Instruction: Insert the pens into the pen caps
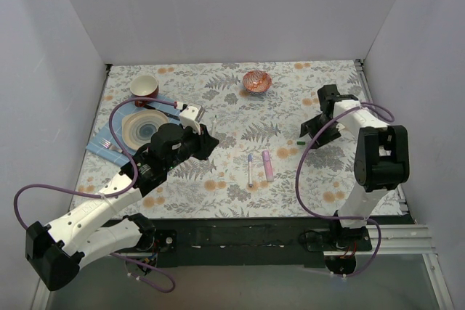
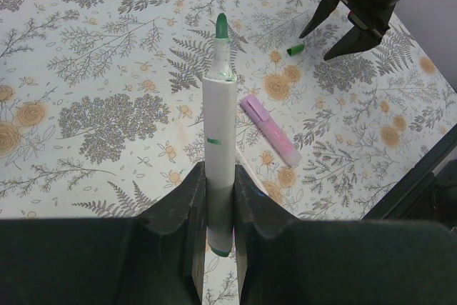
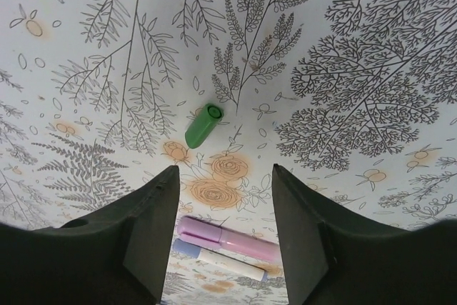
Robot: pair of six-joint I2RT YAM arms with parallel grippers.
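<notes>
My left gripper (image 1: 204, 141) is shut on a slim white pen (image 2: 219, 133) with a bare green tip pointing away from me, held above the floral cloth. A small green cap (image 1: 301, 141) lies on the cloth; it also shows in the left wrist view (image 2: 295, 50) and the right wrist view (image 3: 203, 125). My right gripper (image 1: 320, 128) is open and empty, hovering just beside the green cap, its jaws wide apart (image 3: 225, 176). A pale-pink marker (image 1: 268, 165) and a white pen with a purple-blue cap (image 1: 250, 168) lie side by side mid-table, both seen in the right wrist view (image 3: 228, 239) (image 3: 223, 262).
An orange-red bowl (image 1: 256, 80) sits at the back centre. A cup (image 1: 144, 86), a plate (image 1: 142, 130) and a blue napkin with cutlery (image 1: 107, 147) are at the back left. White walls enclose the table on three sides.
</notes>
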